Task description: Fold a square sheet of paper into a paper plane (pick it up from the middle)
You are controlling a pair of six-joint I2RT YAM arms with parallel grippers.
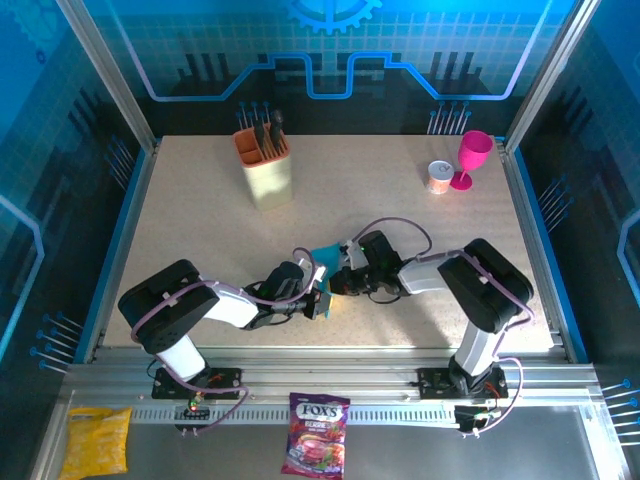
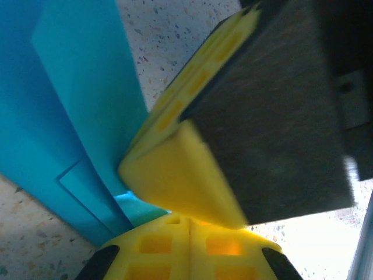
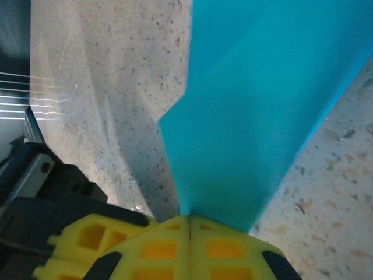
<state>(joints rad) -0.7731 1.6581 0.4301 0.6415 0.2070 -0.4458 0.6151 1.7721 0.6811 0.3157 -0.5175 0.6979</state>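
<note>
Partly folded cyan sheet (image 3: 256, 116) is held over the middle of the table (image 1: 200, 230), right gripper (image 3: 189, 219) pinching its edge, left gripper (image 2: 189, 224) pressed together beside it (grip on paper unclear); best bet: hold that pinch firm, align edges, then press the crease flat.
</note>
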